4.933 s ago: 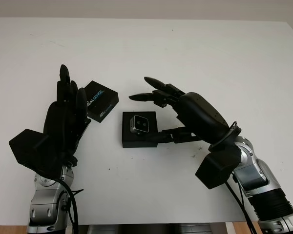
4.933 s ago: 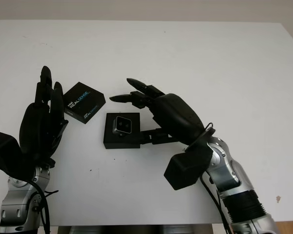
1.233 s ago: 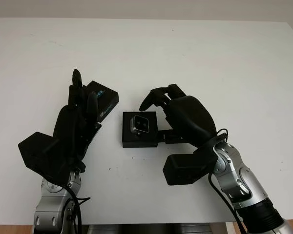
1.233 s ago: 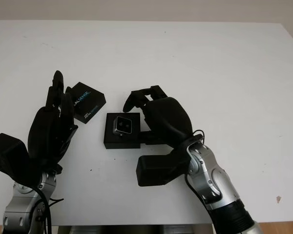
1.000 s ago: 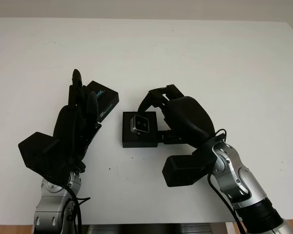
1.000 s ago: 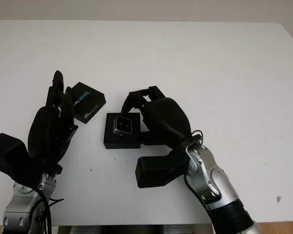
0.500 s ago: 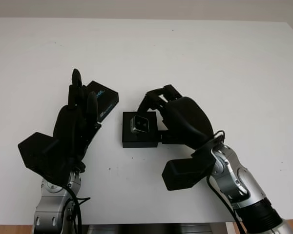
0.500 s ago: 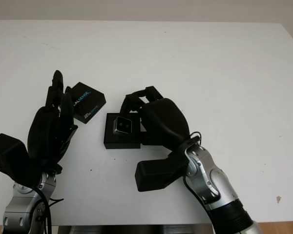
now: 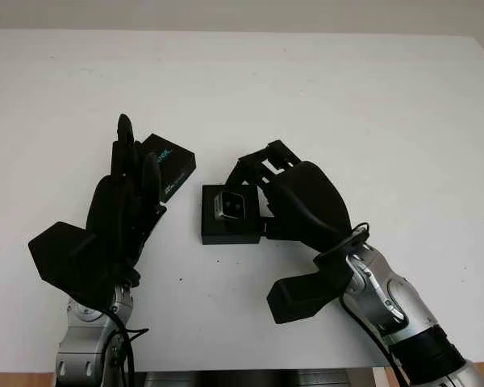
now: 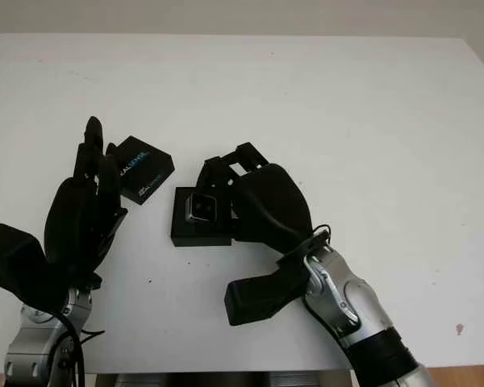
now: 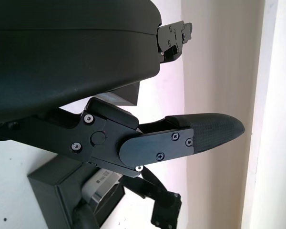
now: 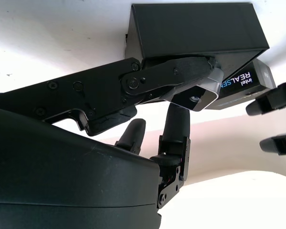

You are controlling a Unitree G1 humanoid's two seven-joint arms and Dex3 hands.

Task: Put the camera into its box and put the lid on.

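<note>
Half done: my right robot hand [image 9: 254,173] pinches the small silver camera [image 9: 228,207] inside its black box [image 9: 230,231]; the black printed lid [image 9: 168,166] waits beside my open left robot hand [image 9: 129,201].

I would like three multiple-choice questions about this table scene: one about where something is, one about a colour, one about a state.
1. Where is the camera?
A. in the open black box
B. on the lid
C. at the table's far edge

2. What colour is the table?
A. white
B. green
C. brown

3. What state is the lid in?
A. closed on the box
B. off the box, lying on the table
C. held up by the left hand

Answers:
1 A, the silver camera sits in the box, with the right hand curled at it.
2 A, bare table is white.
3 B, the lid lies beside the open left hand.
</note>
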